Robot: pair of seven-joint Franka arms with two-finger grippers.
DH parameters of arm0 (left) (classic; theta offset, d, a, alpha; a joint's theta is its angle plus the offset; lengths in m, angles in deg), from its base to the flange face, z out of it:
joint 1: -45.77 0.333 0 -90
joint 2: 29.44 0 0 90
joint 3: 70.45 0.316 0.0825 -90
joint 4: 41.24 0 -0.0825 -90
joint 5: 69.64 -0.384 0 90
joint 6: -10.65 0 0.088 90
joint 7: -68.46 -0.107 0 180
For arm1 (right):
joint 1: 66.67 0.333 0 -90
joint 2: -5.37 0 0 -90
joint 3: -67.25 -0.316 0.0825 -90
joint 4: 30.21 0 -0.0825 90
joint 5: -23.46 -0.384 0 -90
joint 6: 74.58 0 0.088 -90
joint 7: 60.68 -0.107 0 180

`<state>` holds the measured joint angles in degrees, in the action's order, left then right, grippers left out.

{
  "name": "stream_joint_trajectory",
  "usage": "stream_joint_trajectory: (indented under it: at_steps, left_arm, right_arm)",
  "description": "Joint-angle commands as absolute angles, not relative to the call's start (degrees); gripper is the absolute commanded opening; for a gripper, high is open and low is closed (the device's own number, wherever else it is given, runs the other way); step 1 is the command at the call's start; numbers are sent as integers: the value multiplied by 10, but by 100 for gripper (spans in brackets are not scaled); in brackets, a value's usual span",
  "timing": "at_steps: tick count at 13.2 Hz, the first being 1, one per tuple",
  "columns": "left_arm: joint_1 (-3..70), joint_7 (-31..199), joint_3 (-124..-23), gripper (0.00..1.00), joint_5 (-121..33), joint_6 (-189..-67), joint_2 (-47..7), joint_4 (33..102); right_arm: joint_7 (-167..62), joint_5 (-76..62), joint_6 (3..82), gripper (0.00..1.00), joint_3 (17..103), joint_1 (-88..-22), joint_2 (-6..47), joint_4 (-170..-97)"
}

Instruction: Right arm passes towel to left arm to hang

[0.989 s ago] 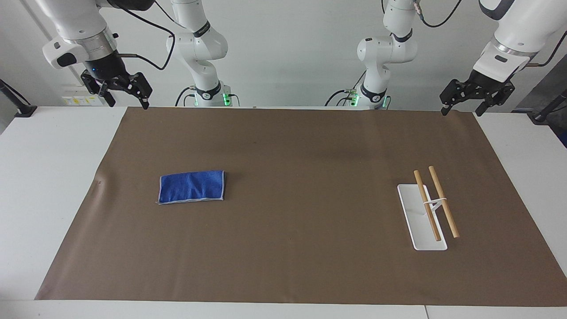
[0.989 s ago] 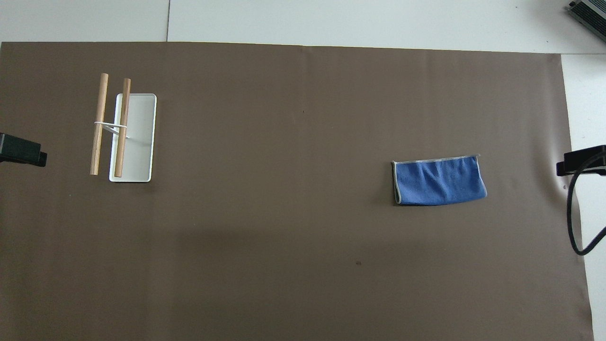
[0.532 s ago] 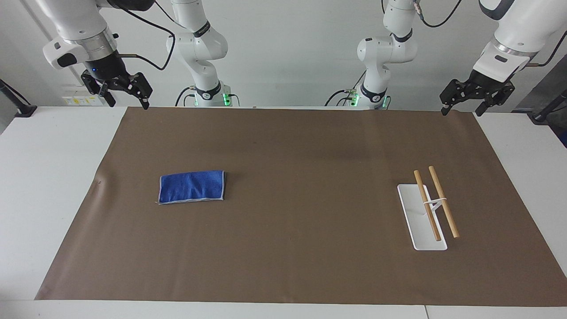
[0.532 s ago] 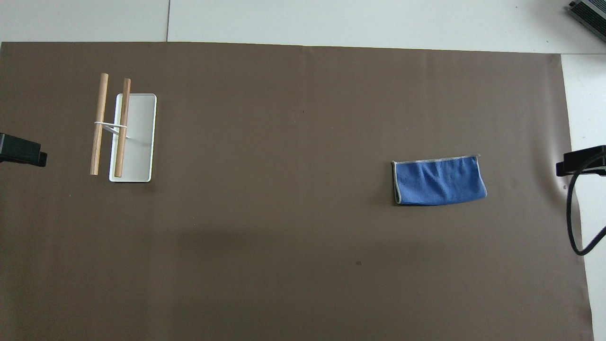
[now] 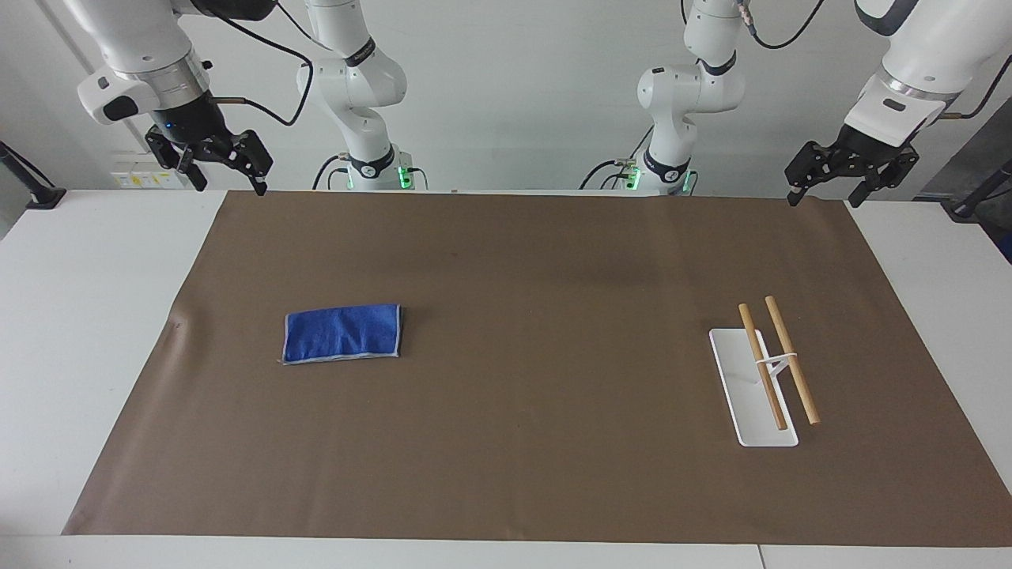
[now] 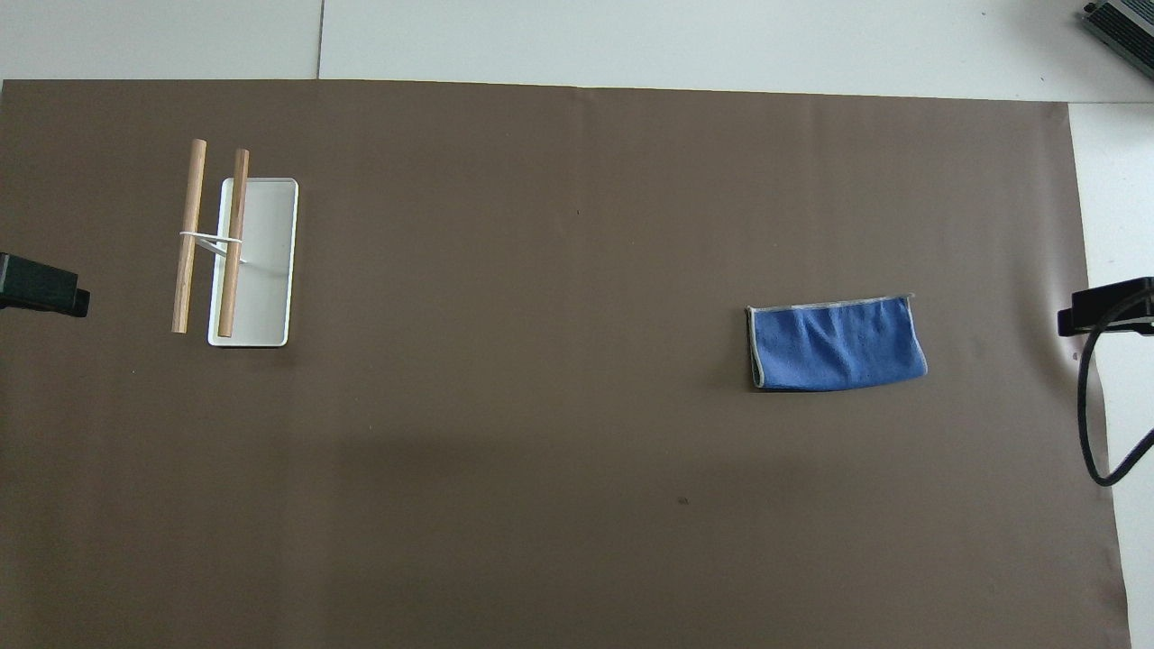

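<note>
The towel (image 5: pixel 342 333) is a folded bright blue cloth with a pale grey edge. It lies flat on the brown mat toward the right arm's end of the table, and also shows in the overhead view (image 6: pixel 837 344). My right gripper (image 5: pixel 228 186) hangs open and empty over the mat's edge nearest the robots, well apart from the towel. My left gripper (image 5: pixel 824 199) hangs open and empty over the mat's corner at the left arm's end. In the overhead view only the tips of the right gripper (image 6: pixel 1104 306) and the left gripper (image 6: pixel 41 293) show.
A hanging rack (image 5: pixel 775 367) with a white base and two raised wooden bars stands toward the left arm's end; it also shows in the overhead view (image 6: pixel 216 239). A brown mat (image 5: pixel 553 276) covers most of the white table.
</note>
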<state>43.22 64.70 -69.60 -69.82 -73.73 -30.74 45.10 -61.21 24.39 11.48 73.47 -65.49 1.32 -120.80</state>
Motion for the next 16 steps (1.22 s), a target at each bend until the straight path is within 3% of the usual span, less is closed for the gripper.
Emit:
stream_joint_trajectory:
  at_steps: [1,9,11,16]
  left_arm:
    - [438,652,-700,100,-699,-733,-322,466]
    - [438,652,-700,100,-699,-733,-322,466]
    - [438,652,-700,100,-699,-733,-322,466]
    - [438,652,-700,100,-699,-732,-322,466]
  right_arm:
    - [-619,252,117,100,737,-651,1,-1223]
    - [-617,246,130,100,736,-651,1,-1232]
    - [-616,246,173,100,736,-650,1,-1260]
    - [-610,243,377,100,734,-619,11,-1417]
